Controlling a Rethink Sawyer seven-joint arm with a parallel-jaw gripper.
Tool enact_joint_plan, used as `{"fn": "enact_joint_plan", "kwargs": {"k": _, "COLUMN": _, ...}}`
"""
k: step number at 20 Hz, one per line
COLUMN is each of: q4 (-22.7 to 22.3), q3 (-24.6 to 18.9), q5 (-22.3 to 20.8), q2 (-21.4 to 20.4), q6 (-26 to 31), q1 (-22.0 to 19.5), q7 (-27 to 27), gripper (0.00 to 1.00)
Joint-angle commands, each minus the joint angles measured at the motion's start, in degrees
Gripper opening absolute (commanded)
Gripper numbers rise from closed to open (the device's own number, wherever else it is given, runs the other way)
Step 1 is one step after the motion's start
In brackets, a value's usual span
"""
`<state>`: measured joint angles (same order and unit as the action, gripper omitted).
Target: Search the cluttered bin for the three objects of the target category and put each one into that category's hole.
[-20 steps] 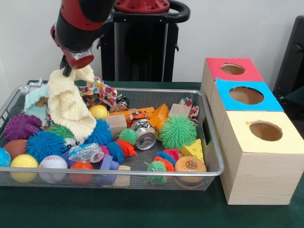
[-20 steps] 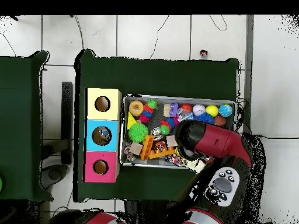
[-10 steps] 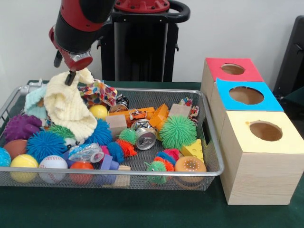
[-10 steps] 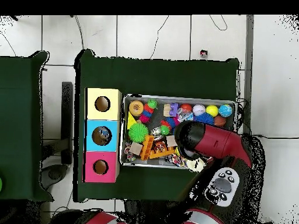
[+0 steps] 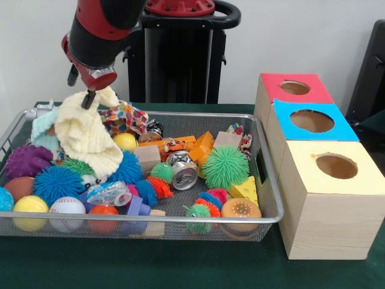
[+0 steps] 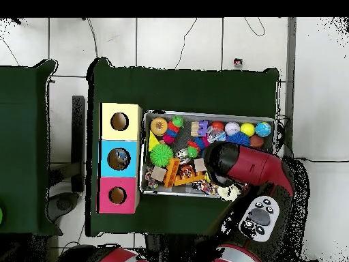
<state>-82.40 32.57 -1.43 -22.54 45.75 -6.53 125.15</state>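
1. Cloth [image 5: 84,135], cream knit, front view: draped over toys at 9 o'clock in the wire bin [image 5: 267,198]. A second ago it hung lifted from the gripper [image 5: 82,91]; now it has slumped back. Gripper fingers spread and empty, one tip just touching the top fold. Judged a failed lift; regrasp needed. Red box [image 5: 292,90], blue box [image 5: 308,120] and yellow box [image 5: 334,180] stand at 3 o'clock.
2. Overhead view: arm [image 6: 249,167] covers the cloth; unchanged, boxes at 9 o'clock.
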Motion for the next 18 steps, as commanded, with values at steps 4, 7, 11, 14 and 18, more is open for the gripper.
{"fn": "enact_joint_plan", "kwargs": {"k": 4, "q4": -1.84, "q3": -8.87, "q5": 2.1, "q2": -0.23, "q6": -10.5, "q1": -1.83, "q7": 5.98, "gripper": 1.0}}
{"fn": "enact_joint_plan", "kwargs": {"k": 7, "q4": -0.8, "q3": -9.13, "q5": 2.99, "q2": -0.82, "q6": -8.8, "q1": -2.05, "q7": 5.56, "gripper": 1.0}}
{"fn": "enact_joint_plan", "kwargs": {"k": 11, "q4": 0.22, "q3": -9.64, "q5": 3.61, "q2": -1.0, "q6": -9.11, "q1": -2.39, "q7": 5.46, "gripper": 1.0}}
{"fn": "enact_joint_plan", "kwargs": {"k": 14, "q4": 0.13, "q3": -9.91, "q5": 4.2, "q2": -1.28, "q6": -8.89, "q1": -2.4, "q7": 5.91, "gripper": 1.0}}
{"fn": "enact_joint_plan", "kwargs": {"k": 18, "q4": -0.53, "q3": -10.87, "q5": 5.88, "q2": -2.34, "q6": -8.72, "q1": -2.78, "q7": 6.87, "gripper": 1.0}}
